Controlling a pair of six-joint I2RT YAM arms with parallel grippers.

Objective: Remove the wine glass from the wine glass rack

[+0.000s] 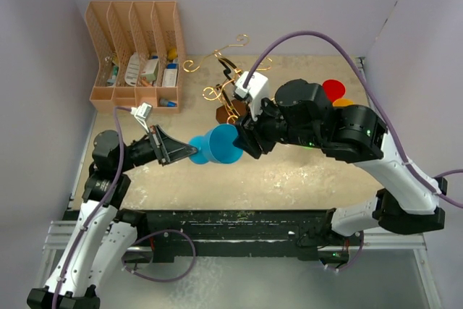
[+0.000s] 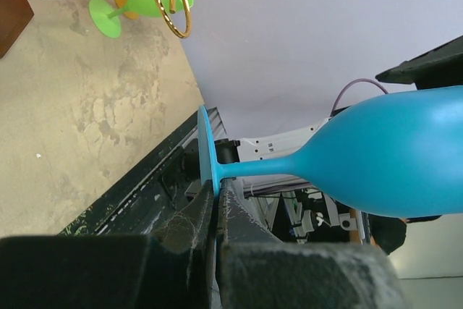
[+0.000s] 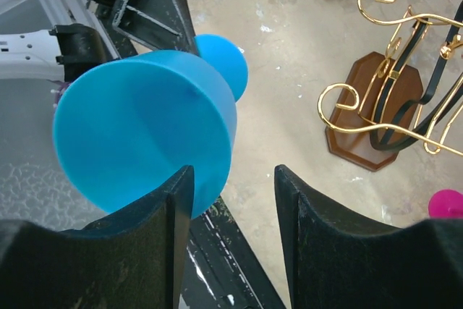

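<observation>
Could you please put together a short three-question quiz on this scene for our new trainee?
1. True or false: the blue wine glass hangs on the wine glass rack.
2. Which one clamps the glass's foot: A) left gripper or B) right gripper?
3. Fill in: the right gripper's jaws stand ____.

Key:
1. False. The glass is clear of the rack and held sideways.
2. A.
3. Open. The bowl's rim reaches into the gap between the fingers.
</observation>
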